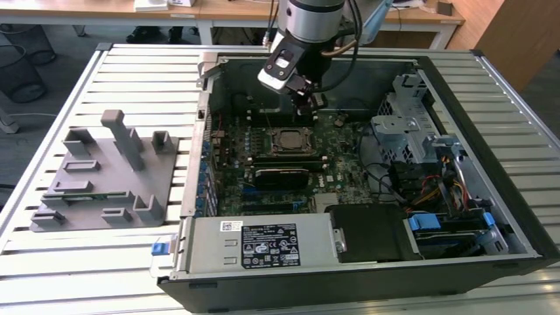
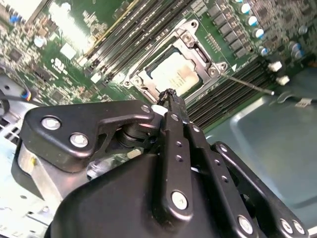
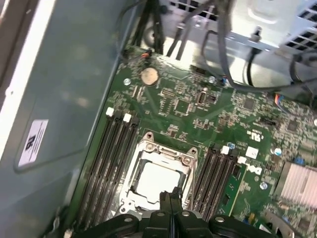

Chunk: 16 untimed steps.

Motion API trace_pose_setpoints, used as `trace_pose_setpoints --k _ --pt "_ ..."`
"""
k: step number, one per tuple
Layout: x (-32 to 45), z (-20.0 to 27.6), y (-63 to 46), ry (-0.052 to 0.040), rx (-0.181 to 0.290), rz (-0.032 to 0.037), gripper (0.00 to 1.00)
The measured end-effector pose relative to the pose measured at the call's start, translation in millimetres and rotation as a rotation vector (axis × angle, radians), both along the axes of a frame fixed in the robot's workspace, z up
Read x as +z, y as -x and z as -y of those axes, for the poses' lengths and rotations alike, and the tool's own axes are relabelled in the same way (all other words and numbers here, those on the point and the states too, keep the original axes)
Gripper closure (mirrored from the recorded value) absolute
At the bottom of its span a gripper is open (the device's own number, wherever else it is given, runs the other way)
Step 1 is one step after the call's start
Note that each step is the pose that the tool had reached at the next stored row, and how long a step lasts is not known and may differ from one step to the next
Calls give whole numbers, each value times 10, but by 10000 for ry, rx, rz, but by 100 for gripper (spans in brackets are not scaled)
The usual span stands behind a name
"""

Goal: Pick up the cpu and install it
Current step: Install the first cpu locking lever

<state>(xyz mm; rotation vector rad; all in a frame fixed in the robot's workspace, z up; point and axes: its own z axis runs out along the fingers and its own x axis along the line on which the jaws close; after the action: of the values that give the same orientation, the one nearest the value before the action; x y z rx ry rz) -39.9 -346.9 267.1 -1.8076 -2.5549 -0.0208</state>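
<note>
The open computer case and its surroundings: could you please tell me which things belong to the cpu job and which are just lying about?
Job: cpu, lying in its socket; gripper, shut, close by it.
Lying about: grey fixture plate; power supply; drive cage.

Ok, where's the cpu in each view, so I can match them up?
Exterior view: cpu in the socket on the motherboard, near the gripper.
Second wrist view: cpu inside the metal frame, just beyond the gripper.
First wrist view: cpu, same, beyond the gripper.
Shared landmark: memory slots flanking the socket.
</note>
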Motion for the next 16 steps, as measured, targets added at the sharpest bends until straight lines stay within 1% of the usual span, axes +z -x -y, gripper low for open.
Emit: trace_pose_setpoints --k 7,12,16 --pt "-12 0 0 1 1256 -1 89" --pt "-16 0 -1 1 1934 -1 89" --pt "-21 0 -2 0 2597 0 89"
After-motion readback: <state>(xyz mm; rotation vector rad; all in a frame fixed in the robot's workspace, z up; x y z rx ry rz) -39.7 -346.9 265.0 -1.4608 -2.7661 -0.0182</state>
